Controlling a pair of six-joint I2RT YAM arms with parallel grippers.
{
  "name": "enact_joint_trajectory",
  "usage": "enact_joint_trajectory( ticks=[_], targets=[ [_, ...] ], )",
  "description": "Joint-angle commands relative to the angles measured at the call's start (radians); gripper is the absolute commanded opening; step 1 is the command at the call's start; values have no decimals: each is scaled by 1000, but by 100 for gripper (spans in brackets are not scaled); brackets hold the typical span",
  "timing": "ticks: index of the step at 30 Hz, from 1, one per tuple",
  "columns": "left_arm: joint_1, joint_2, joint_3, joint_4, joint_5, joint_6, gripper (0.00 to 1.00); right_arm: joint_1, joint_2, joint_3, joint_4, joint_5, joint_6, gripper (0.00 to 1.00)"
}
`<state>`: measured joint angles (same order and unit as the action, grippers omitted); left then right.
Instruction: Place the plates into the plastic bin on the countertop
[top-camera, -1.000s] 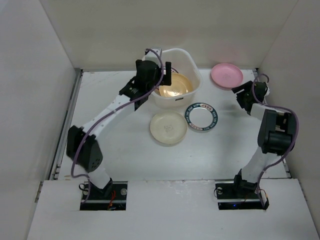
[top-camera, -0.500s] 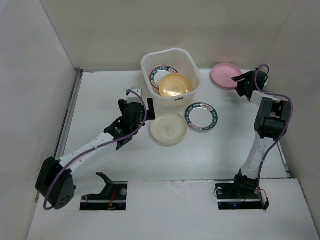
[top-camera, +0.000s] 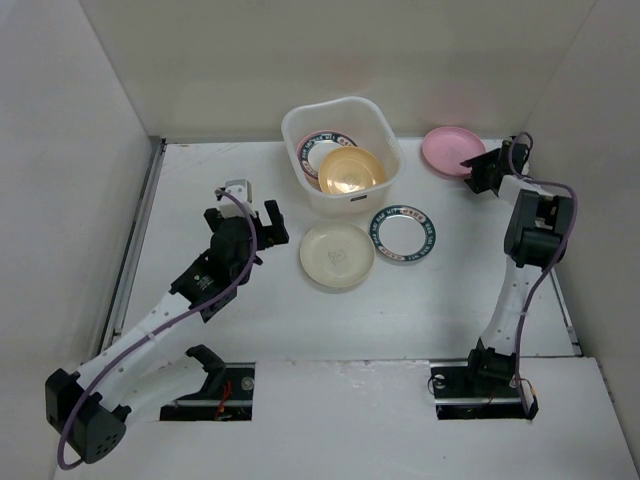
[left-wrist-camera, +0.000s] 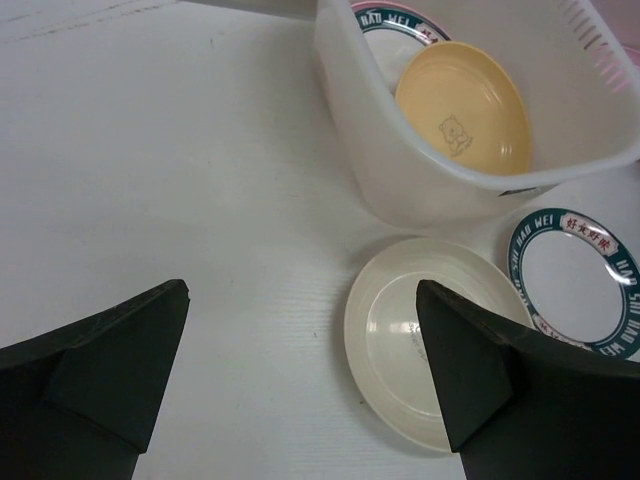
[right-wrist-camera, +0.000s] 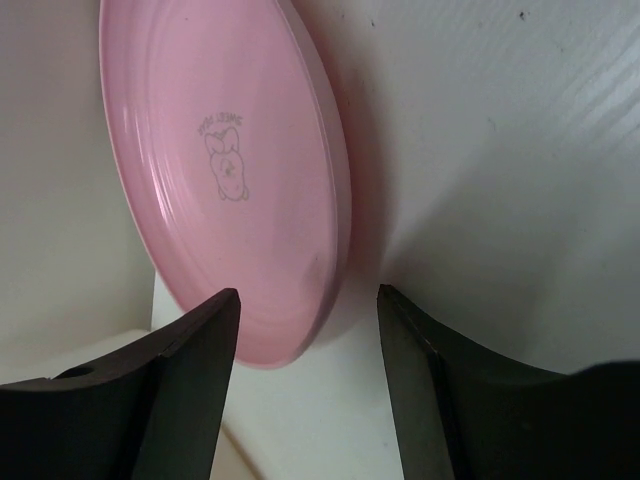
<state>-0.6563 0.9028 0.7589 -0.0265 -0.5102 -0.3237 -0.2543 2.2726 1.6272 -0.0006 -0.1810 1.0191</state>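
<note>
Because the pink plate (right-wrist-camera: 220, 170) lies in the countertop's (top-camera: 200, 190) far right corner, I have the right gripper (right-wrist-camera: 310, 293) set part-open astride its rim for a pinch, while the left gripper (left-wrist-camera: 302, 288) hangs wide open beside the cream plate (left-wrist-camera: 420, 340), near the bin (top-camera: 385, 130).

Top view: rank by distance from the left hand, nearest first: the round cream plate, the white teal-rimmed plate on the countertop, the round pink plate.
1. Round cream plate: just to the right of the left hand, mid-table.
2. White teal-rimmed plate on the countertop: further right, beside the cream plate.
3. Round pink plate: far-right back corner.
</note>
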Motion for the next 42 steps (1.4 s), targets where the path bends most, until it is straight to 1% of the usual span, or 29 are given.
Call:
enact_joint_trajectory(
  ticks=[1,3,5,7,8,11,13,14,17,19,22,24,27,30,33,35,38,42],
  targets=[
    [7,-45,-10,-55,-37,-17,100,2,37,88,-48,18,19,61],
    [8,-56,-9,-70,-44,-17,100,2,59,109,-64,26,22,55],
    [13,-64,-9,-78,-47,-15,100,5,73,120,-65,26,30,47],
    [19,-70,-13,-82,-48,-17,100,6,77,126,-59,26,42,36],
    [22,-73,-16,-82,-48,-17,100,8,82,137,-62,26,47,29],
    [27,-84,-26,-84,-48,-23,100,10,91,155,-68,9,52,11],
    [30,-90,-33,-85,-48,-29,100,10,70,132,-59,3,55,4],
    [30,-94,-36,-87,-48,-32,100,11,48,110,-50,3,55,3],
    [30,-107,-53,-92,-48,-47,100,16,-48,-5,10,12,47,0],
    [30,-116,-72,-92,-47,-67,100,26,-157,-125,88,20,44,0],
    [31,-131,-113,-84,-34,-109,100,55,-313,-254,164,20,24,0],
    [27,-142,-144,-75,-21,-136,100,89,-414,-306,186,18,-6,0],
    [8,-160,-194,-49,10,-173,100,152,-533,-329,182,31,-59,0],
    [-15,-177,-242,-39,27,-224,100,235,-616,-300,139,54,-114,0],
    [-48,-186,-273,-46,21,-259,100,307,-630,-224,76,80,-171,1],
    [-67,-189,-291,-43,19,-274,100,353,-608,-156,24,98,-217,1],
    [-90,-189,-312,-39,19,-299,100,431,-526,-14,-93,158,-316,2],
    [-102,-186,-336,-36,18,-327,100,490,-414,120,-183,235,-385,3]
  ],
)
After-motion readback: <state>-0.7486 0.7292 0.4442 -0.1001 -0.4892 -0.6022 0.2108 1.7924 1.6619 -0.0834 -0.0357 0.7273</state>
